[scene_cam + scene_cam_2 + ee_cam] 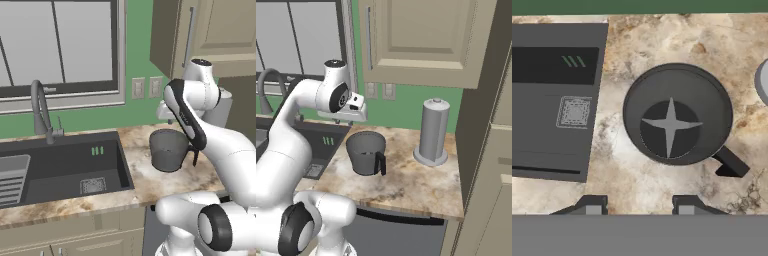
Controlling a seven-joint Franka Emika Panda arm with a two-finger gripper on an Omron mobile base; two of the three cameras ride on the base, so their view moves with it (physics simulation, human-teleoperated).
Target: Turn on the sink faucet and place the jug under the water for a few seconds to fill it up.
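In the hand view, the nearest items we see are the two dark fingertips (pixel 592 205) of the gripper (pixel 635 206), set apart with bare counter between them and pinching nothing. Beyond them lies the marbled beige counter (pixel 662 40), which carries everything here.

The jug (pixel 677 114) stands upright on the counter, just beside the right edge of the sink (pixel 557 145) but not in it. We look straight down into its open mouth, where a pale four-pointed star marks the floor. Its dark handle (pixel 730 163) points away from the sink, toward the front edge of the counter. The gripper hangs above the jug and clear of it, with the jug slightly ahead of the fingertips.

In the left base view, the sink faucet (pixel 42 112) rises at the back edge of the sink, well apart from the jug. A ribbed rack (pixel 12 177) sits at the sink's left end, and a square drain grate (pixel 93 185) lies in its floor.

Behind the counter we note a green wall (pixel 401 107) with two outlet plates (pixel 146 87), a window (pixel 57 45) over the sink, and beige upper cabinets (pixel 421 40). A paper-towel roll (pixel 433 131) stands on its stand toward the right back corner of the counter.
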